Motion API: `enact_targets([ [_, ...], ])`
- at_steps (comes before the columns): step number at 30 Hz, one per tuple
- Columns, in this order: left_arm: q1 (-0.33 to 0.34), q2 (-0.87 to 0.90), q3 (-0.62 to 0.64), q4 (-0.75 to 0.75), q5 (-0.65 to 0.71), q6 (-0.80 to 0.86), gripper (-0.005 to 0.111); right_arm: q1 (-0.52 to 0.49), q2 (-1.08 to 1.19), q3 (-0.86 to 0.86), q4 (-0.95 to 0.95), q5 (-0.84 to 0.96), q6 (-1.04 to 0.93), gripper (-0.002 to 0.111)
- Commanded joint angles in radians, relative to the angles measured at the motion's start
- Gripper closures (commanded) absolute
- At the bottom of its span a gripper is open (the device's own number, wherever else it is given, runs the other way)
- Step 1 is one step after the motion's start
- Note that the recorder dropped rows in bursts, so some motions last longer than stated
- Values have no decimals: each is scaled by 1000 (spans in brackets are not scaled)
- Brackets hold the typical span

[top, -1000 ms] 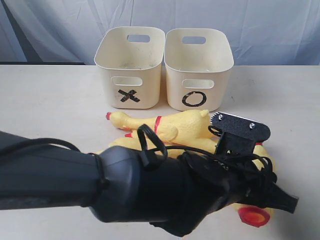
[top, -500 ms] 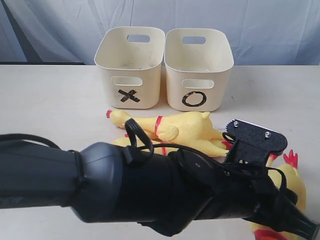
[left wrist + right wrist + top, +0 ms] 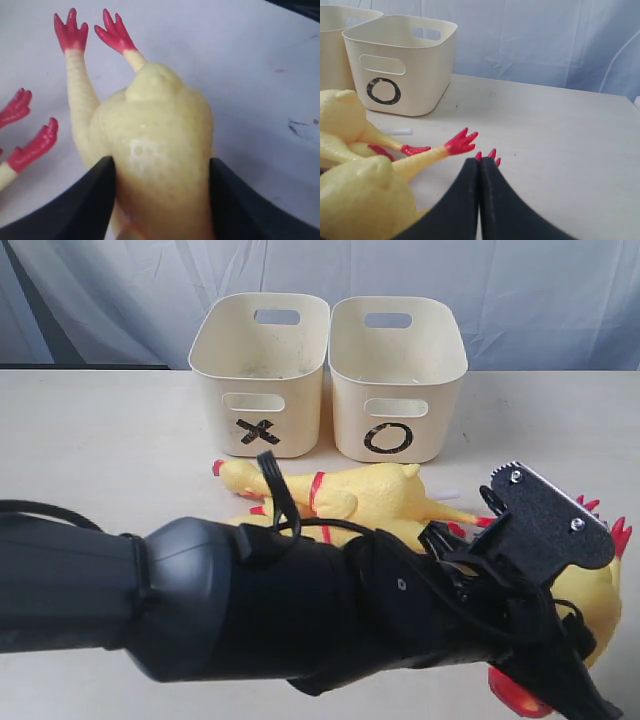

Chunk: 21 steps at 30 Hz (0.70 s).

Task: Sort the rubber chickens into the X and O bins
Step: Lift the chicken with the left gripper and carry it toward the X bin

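x bin [image 3: 222, 425], o bin [image 3: 345, 420] look empty; left gripper [image 3: 160, 167] clamps one rubber chicken [image 3: 155, 125]; right gripper [image 3: 480, 167] closed, bare; other chickens [image 3: 350, 492] unsorted.

X bin [image 3: 300, 425] left of O bin [image 3: 440, 415] | chickens [image 3: 370, 492] on table [image 3: 100, 450] before bins

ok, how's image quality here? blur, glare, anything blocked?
Exterior view: the left arm looms large and soft, hiding much of the chickens; X bin and O bin are sharp, light even. Left wrist view: the held chicken fills the frame, slightly soft. Right wrist view: sharp, no glare.
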Motion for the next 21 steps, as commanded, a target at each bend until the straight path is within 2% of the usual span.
enact_targets([
  [1,0,-25,-2,56,-115,3,107,-4,-7,1,4,-12,0,109],
  [12,0,-86,-2,51,-379,85,107,-4,-7,1,60,-12,0,109],
  [21,4,-114,-2,-83,-683,313,107,-4,-7,1,60,-12,0,109],
])
